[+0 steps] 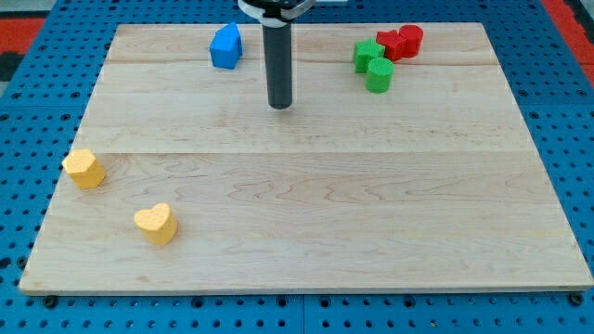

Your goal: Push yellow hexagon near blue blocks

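The yellow hexagon [83,169] lies near the board's left edge, at mid height. A yellow heart [155,223] lies below and to the right of it. Two blue blocks [225,46], a pointed one behind the other, stand near the view's top, left of centre. My tip [280,105] rests on the board just right of and below the blue blocks, apart from them. The tip is far from the yellow hexagon, up and to the right of it.
A green star [368,54] and a green cylinder [379,75] stand at the top right. A red star [391,43] and a red cylinder [410,39] stand right behind them. The wooden board [306,204] sits on a blue pegboard.
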